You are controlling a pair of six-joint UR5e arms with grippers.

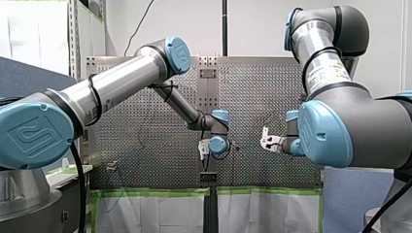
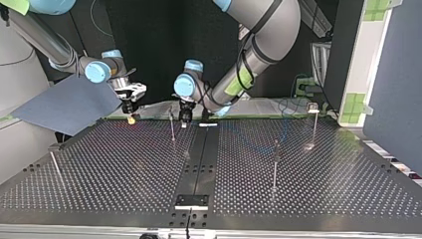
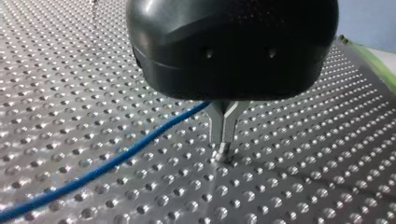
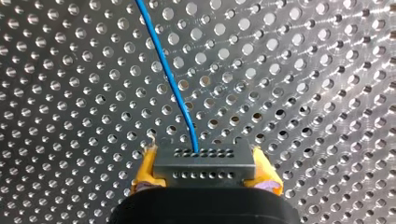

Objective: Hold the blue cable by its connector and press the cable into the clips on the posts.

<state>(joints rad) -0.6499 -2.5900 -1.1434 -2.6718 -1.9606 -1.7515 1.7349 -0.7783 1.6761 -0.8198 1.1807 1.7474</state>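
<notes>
In the right wrist view my right gripper [image 4: 203, 153] is shut, its yellow pads [image 4: 145, 169] clamping a grey connector block [image 4: 205, 167]. The blue cable [image 4: 172, 84] leaves the connector and runs ahead over the perforated table [image 4: 303, 70]. In the left wrist view my left gripper [image 3: 223, 145] has its metal fingers [image 3: 219, 123] pressed together, tips just above the table. The blue cable [image 3: 116, 161] meets them right under the black body. In the top view my right gripper [image 2: 131, 117] and left gripper [image 2: 185, 117] hang close together at the table's far edge. A thin post [image 2: 172, 125] stands between them.
More thin posts stand in the top view at the left [image 2: 54, 167], right of centre [image 2: 275, 164] and far right [image 2: 314, 124]. A black strip [image 2: 199, 154] runs down the table's middle. A blue sheet [image 2: 64, 104] lies beyond the far left corner.
</notes>
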